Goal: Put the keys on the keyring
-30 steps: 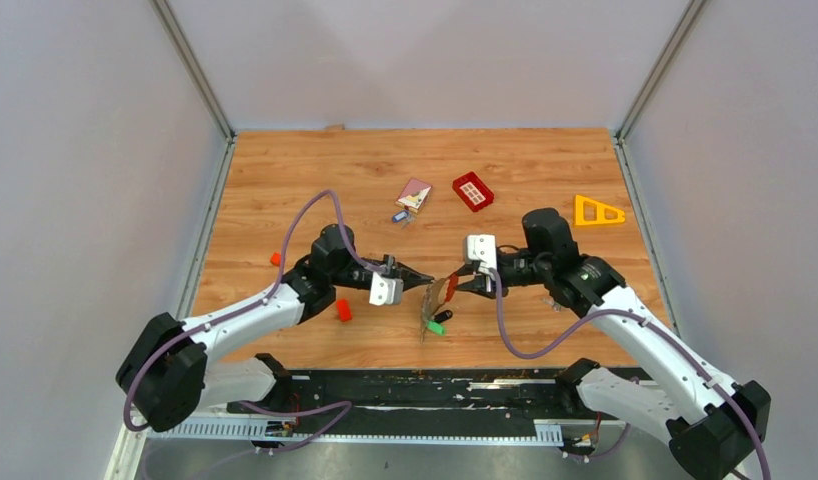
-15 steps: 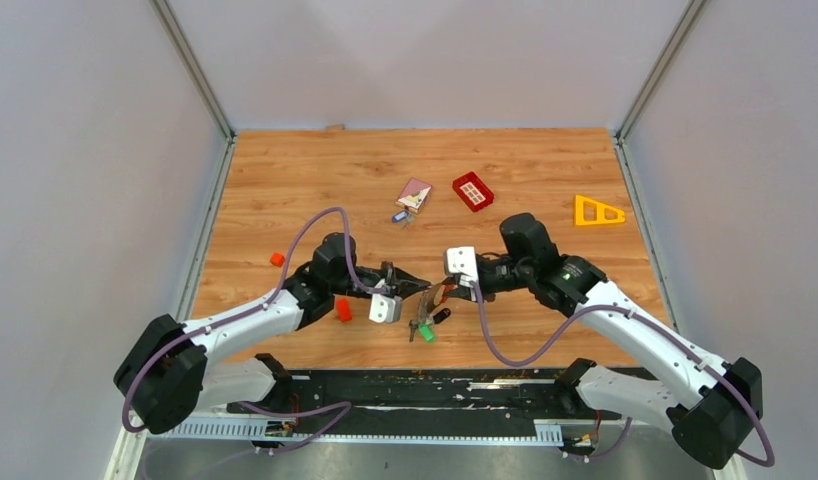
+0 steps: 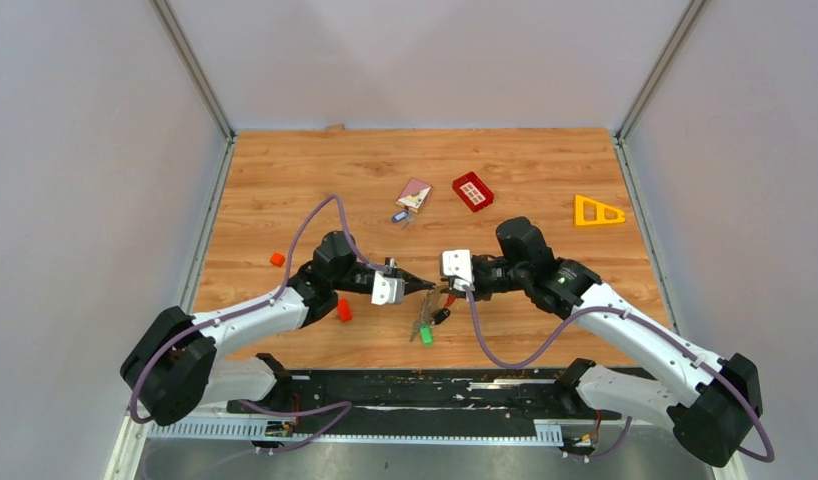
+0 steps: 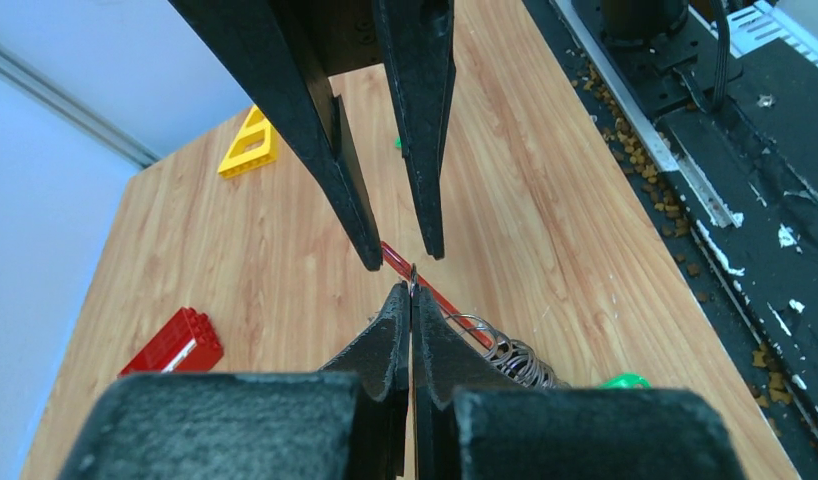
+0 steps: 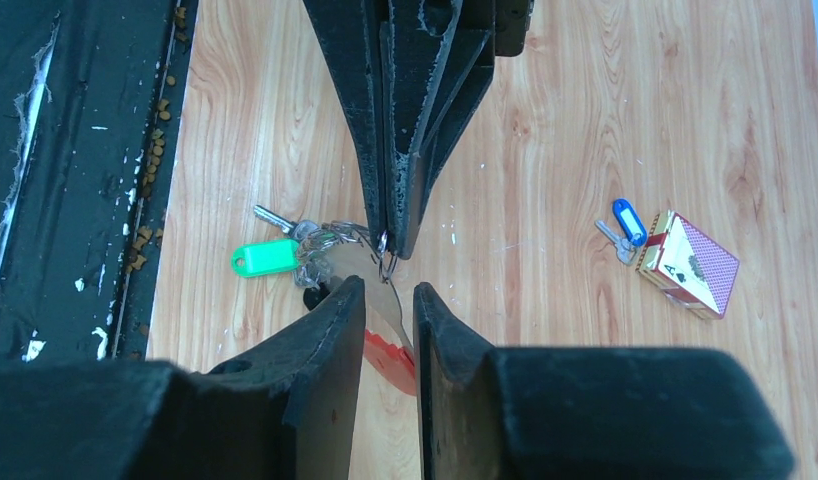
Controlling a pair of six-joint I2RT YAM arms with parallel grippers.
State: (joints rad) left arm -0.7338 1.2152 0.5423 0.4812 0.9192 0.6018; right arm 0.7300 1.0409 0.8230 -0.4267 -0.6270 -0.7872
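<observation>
The keyring [image 3: 441,298] hangs between both grippers near the table's front middle. In the left wrist view my left gripper [image 4: 412,287] is shut on its small metal ring [image 4: 413,272], with the red piece [image 4: 437,297] just beyond. In the right wrist view my right gripper [image 5: 387,296] is closing on the pale, see-through fob [image 5: 383,300], its red piece [image 5: 393,362] showing below. A green key [image 3: 426,336] and a black key [image 3: 441,316] dangle from the ring's coils [image 4: 513,357]. A blue key [image 3: 399,216] lies apart, beside a card box [image 3: 415,193].
A red gridded tray [image 3: 472,191] sits behind the grippers and a yellow triangle [image 3: 598,211] at the right. Two small red blocks [image 3: 343,310] [image 3: 276,259] lie by the left arm. The black rail [image 3: 405,385] runs along the near edge.
The right arm has moved leftward and lower. The left gripper's shut tips have met the ring. The hanging keys swung left and down.
</observation>
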